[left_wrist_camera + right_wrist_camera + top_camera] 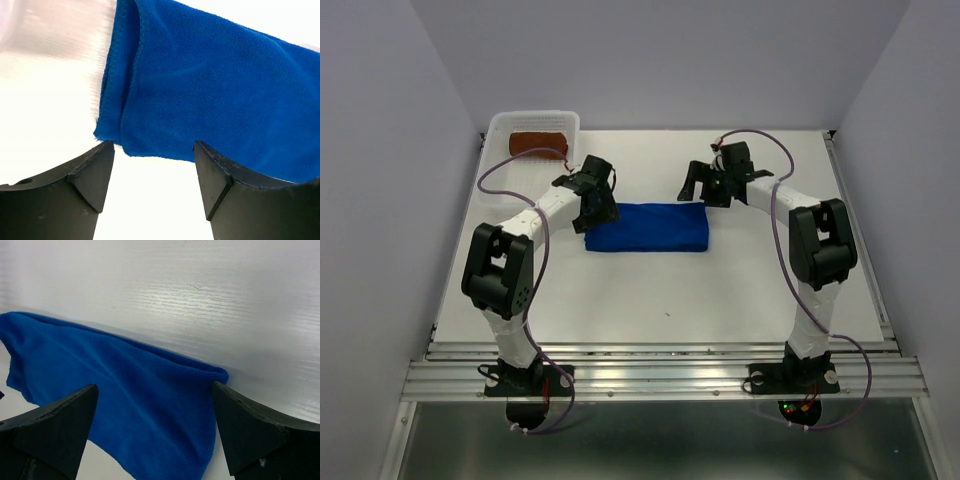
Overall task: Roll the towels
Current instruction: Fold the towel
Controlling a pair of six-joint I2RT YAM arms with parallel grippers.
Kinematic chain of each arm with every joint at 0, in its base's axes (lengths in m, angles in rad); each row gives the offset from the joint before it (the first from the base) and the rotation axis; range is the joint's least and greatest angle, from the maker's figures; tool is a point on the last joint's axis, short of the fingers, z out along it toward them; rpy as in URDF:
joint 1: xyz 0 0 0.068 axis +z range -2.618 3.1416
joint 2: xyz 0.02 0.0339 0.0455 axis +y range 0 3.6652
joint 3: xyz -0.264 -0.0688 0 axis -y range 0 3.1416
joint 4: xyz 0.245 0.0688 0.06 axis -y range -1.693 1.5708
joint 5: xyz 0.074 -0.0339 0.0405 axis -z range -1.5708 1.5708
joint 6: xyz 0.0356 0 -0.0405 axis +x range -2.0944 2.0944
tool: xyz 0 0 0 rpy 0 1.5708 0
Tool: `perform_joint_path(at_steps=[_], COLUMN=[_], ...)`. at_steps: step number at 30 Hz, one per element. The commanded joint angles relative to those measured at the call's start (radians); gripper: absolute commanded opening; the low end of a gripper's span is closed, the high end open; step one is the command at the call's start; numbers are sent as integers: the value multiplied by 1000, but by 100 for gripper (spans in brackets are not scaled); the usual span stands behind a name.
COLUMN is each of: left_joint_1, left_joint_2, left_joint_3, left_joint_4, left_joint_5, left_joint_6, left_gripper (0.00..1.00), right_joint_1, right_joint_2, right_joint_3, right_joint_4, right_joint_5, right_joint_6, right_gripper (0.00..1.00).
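Note:
The royal blue towel (647, 228) lies folded flat in a long strip at the middle of the table. My left gripper (600, 205) is open and empty at its left end; in the left wrist view the towel's (210, 95) corner sits just beyond my fingertips. My right gripper (700, 185) is open and empty just above the towel's right far corner; in the right wrist view the towel (125, 405) lies between and beyond the jaws. The rust-brown towel (540, 143) lies rolled in the white basket (502, 128).
The white perforated basket stands at the far left corner of the white table (660, 290). Grey walls close in the left, back and right sides. A metal rail (660, 365) runs along the near edge by the arm bases.

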Motion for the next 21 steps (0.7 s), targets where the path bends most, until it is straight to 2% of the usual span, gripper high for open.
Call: perform_joint_path(at_steps=[1, 8, 14, 21], left_joint_1=[1, 11, 12, 12], left_joint_2=[-55, -56, -29, -19], left_joint_3=[-29, -84, -77, -121], left_joint_4=[-30, -5, 30, 45], left_joint_5=[-34, -9, 28, 66], left_joint_6=[-1, -13, -10, -13], left_gripper=[76, 76, 75, 73], right_joint_1=[2, 34, 34, 34], right_joint_2=[-53, -9, 40, 65], right_joint_3=[-19, -30, -16, -20], right_joint_4=[60, 63, 37, 11], right_joint_5=[-43, -92, 24, 92], right_joint_6=[-27, -44, -9, 27], right_gripper=[100, 100, 100, 100])
